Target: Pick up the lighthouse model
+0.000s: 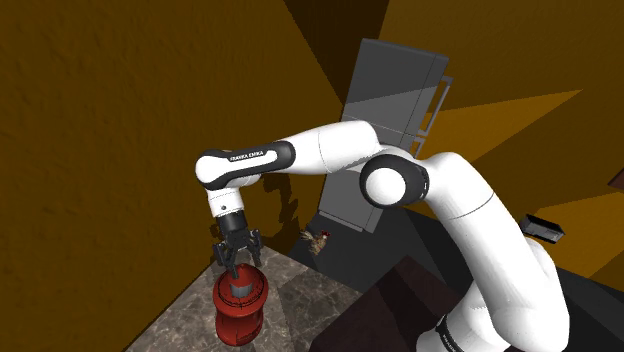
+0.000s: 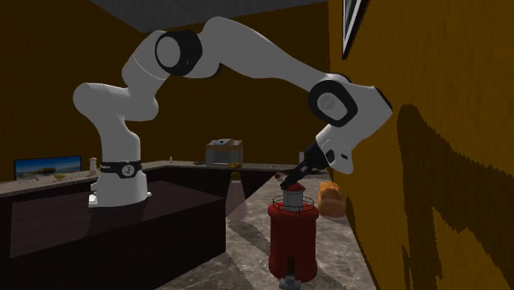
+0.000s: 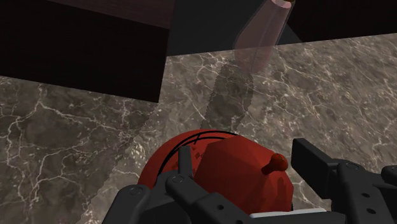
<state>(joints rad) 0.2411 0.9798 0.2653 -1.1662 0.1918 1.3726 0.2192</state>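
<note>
The lighthouse model [image 1: 239, 305] is a red cylinder with a railed gallery and a red domed cap, and it stands upright on the marble counter [image 1: 300, 300]. It also appears in the second exterior view [image 2: 292, 239]. My black gripper [image 1: 238, 262] has come down over its top. In the wrist view the gripper [image 3: 245, 168] is open, and one fingertip [image 3: 310, 159] stands on each side of the knobbed cap [image 3: 245, 165], close to it. The model's lower body is hidden beneath the hand in that view.
An orange wall [image 1: 100, 150] runs close behind the lighthouse. A brown loaf-like object [image 2: 332, 198] and a translucent pinkish vessel [image 3: 261, 32] stand farther along the counter; a rooster figure is on the dark floor beyond its edge. The dark stand [image 2: 123, 231] and a grey cabinet [image 1: 390, 130] border the counter.
</note>
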